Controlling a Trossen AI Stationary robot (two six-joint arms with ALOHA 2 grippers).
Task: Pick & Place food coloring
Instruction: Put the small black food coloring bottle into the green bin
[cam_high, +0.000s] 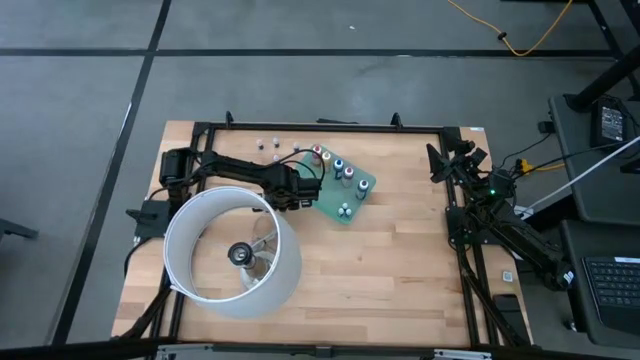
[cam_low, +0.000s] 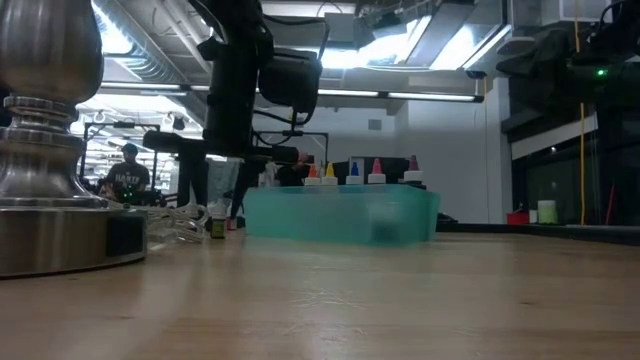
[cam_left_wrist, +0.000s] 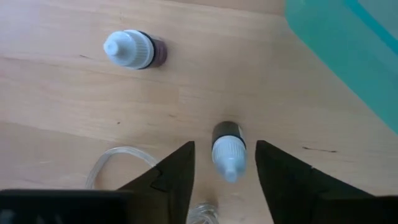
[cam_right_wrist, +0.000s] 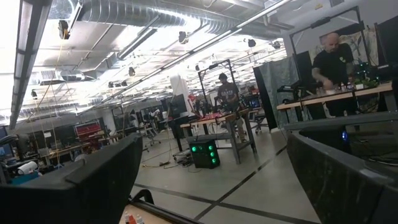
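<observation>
our left claw (cam_left_wrist: 224, 180) stands open astride a light, slick, tippy food coloring bottle (cam_left_wrist: 227, 149); we'd pinch its dark body.

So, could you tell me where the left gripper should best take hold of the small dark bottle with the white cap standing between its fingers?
Probably around the dark body, just below the white cap. The bottle stands upright on the table, cap towards the camera, and the left gripper is open with one finger on each side. Coming straight down and closing on its round sides looks safest; the cap tapers and might slip.
</observation>
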